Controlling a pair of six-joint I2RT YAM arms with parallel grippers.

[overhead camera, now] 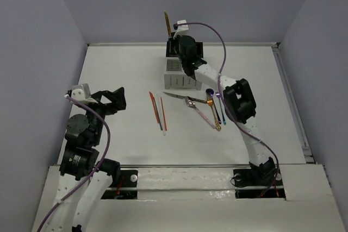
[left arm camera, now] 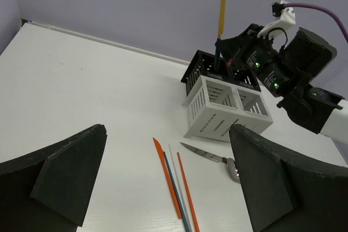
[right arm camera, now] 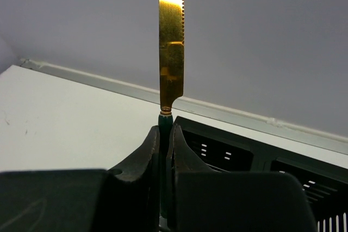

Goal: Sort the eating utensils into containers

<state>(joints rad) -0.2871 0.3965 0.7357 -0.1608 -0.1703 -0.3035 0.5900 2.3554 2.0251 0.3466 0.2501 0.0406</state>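
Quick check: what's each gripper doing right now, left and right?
Left gripper: open, holding nothing.
Right gripper: closed on the gold knife, blade pointing up.

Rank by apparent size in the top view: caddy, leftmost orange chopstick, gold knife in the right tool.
1. Caddy, clearly largest, partly covered by the right arm.
2. Orange chopstick and gold knife, unranked: similar length, but the knife sits higher, nearer the camera, handle hidden in the right tool.
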